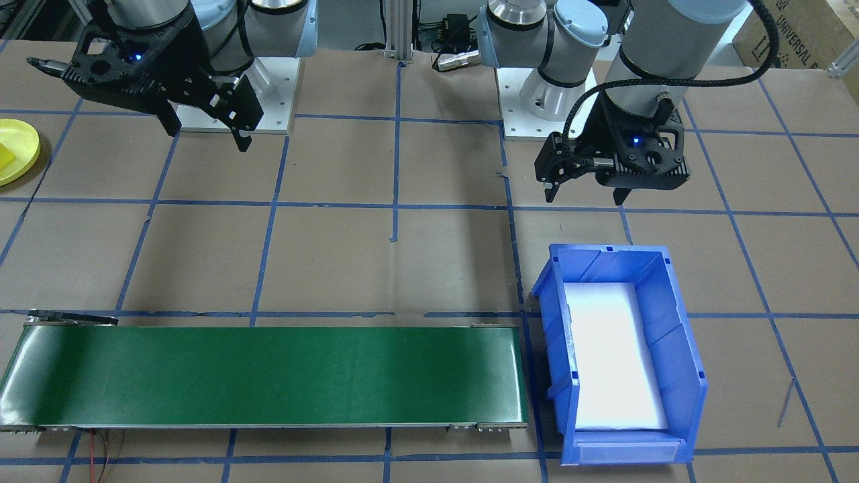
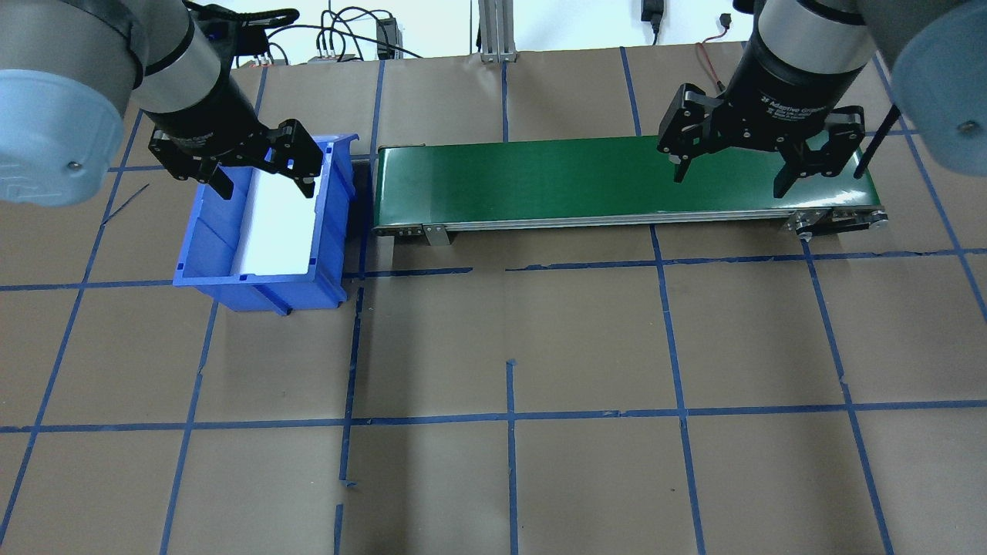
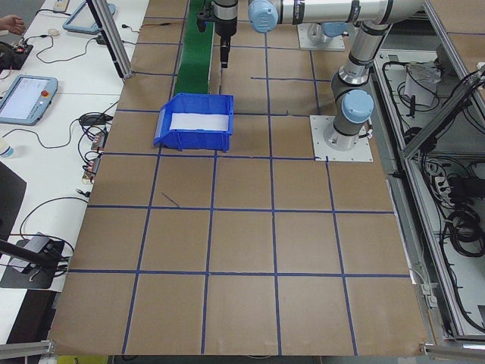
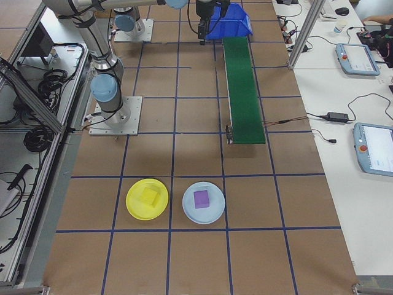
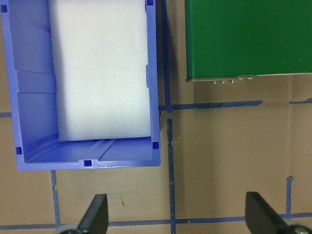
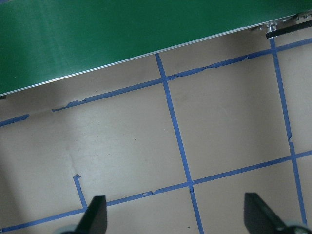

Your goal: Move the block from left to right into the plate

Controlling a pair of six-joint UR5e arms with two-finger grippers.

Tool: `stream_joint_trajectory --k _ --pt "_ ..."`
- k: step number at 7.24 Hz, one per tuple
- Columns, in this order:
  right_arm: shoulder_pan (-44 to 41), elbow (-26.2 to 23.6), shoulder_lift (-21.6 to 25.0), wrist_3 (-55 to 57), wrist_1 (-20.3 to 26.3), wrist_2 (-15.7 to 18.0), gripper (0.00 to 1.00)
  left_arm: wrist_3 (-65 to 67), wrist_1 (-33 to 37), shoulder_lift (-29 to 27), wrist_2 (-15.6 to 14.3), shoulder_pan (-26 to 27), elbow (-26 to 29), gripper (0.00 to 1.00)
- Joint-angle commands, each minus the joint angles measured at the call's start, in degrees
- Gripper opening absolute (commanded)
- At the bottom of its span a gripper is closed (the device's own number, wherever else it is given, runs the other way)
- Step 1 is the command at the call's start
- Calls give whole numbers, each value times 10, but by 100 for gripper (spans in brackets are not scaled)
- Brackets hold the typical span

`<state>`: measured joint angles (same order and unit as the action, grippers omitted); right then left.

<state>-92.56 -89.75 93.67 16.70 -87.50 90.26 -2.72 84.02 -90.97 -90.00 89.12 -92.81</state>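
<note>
The yellow plate [image 4: 146, 198] lies on the table well beyond the belt's right end, and it also shows at the edge of the front view [image 1: 15, 153]. A yellow block [image 4: 149, 196] rests in it. My left gripper [image 2: 266, 185] hangs open and empty over the robot-side end of the blue bin [image 2: 258, 231]. In the left wrist view its fingertips [image 5: 96, 214] stand wide apart. My right gripper [image 2: 729, 183] hovers open over bare table robot-side of the green conveyor belt [image 2: 540, 181], holding nothing. In the front view the left gripper [image 1: 585, 198] and right gripper [image 1: 208, 137] sit robot-side of the belt.
A pale blue plate [image 4: 204, 202] holding a purple block [image 4: 201, 198] sits beside the yellow plate. The blue bin shows only its white floor [image 1: 614, 355]. Nothing lies on the belt [image 1: 268, 376]. Blue tape lines grid the brown table.
</note>
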Motion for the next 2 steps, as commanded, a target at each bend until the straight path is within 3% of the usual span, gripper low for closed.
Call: stream_joint_trajectory --k 1,2 --pt "-1 -1 0 1 -1 0 100 0 0 0 0 0 0 100" --pt "-1 -1 0 1 0 2 100 0 0 0 0 0 0 100"
